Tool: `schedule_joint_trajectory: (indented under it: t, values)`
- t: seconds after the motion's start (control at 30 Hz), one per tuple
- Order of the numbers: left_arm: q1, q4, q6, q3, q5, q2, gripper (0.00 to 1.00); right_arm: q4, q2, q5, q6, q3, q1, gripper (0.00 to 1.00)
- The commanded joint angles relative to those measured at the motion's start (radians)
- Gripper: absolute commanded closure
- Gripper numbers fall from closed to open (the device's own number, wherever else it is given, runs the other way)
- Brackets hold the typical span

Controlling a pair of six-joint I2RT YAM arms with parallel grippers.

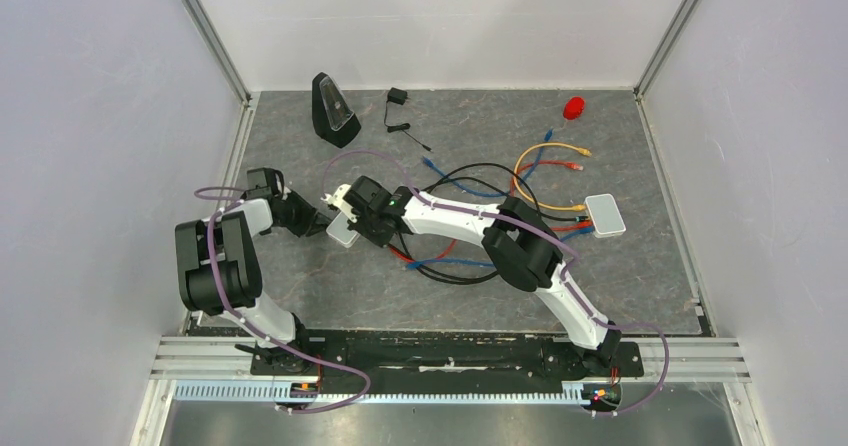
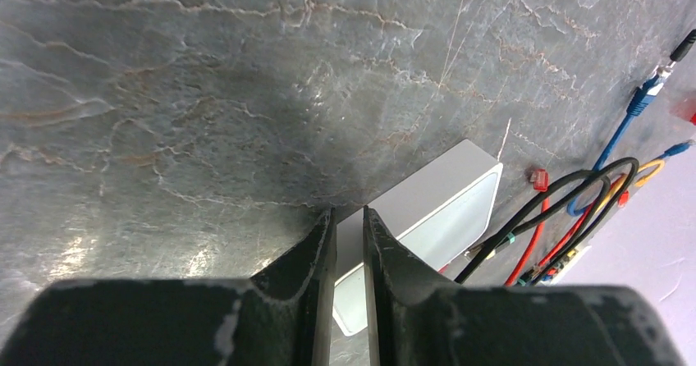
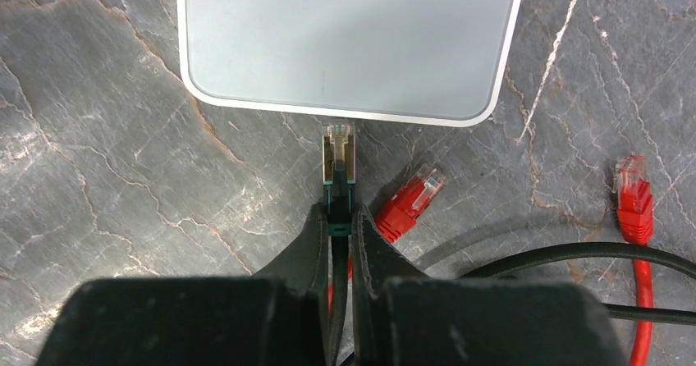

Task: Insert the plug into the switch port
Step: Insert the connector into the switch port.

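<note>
The switch is a small flat pale grey-white box [image 3: 349, 38] lying on the marbled mat, also seen in the overhead view [image 1: 343, 234]. My left gripper [image 2: 349, 212] is shut on nothing, its tips against the box [image 2: 447, 198]. My right gripper [image 3: 338, 212] is shut on the black cable just behind its metal-shelled plug [image 3: 338, 154]. The plug points straight at the box's near edge, its clear tip touching that edge. The switch port itself is hidden in the edge, and I cannot tell whether the tip has entered. From overhead, both grippers, left [image 1: 322, 224] and right [image 1: 358, 228], meet at the box.
Two loose red plugs [image 3: 408, 202] [image 3: 632, 192] lie right of my right fingers, and black cable loops [image 3: 574, 255] behind them. A tangle of coloured cables [image 1: 530, 181] leads to a second pale box [image 1: 605, 214]. At the back are a black wedge device [image 1: 333, 109], a small black adapter [image 1: 397, 97] and a red object [image 1: 573, 107].
</note>
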Motion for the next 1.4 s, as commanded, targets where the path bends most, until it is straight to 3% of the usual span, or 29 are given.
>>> schedule_joint_trajectory:
  t: [0.0,0.37,0.53,1.37]
  values:
    - [-0.003,0.041,0.005,-0.039,0.040,-0.023,0.76,0.010,0.011,-0.015,0.023,0.025,-0.001,1.00]
    - [-0.002,0.059,-0.020,-0.099,0.007,-0.070,0.77,0.021,-0.032,-0.010,0.061,-0.054,0.034,1.00]
    - [-0.003,0.059,-0.022,-0.096,0.007,-0.072,0.77,0.057,-0.066,0.014,-0.002,-0.110,0.051,1.00]
    - [-0.003,0.070,-0.035,-0.129,0.062,-0.090,0.79,-0.015,-0.002,0.099,-0.036,0.017,0.076,1.00]
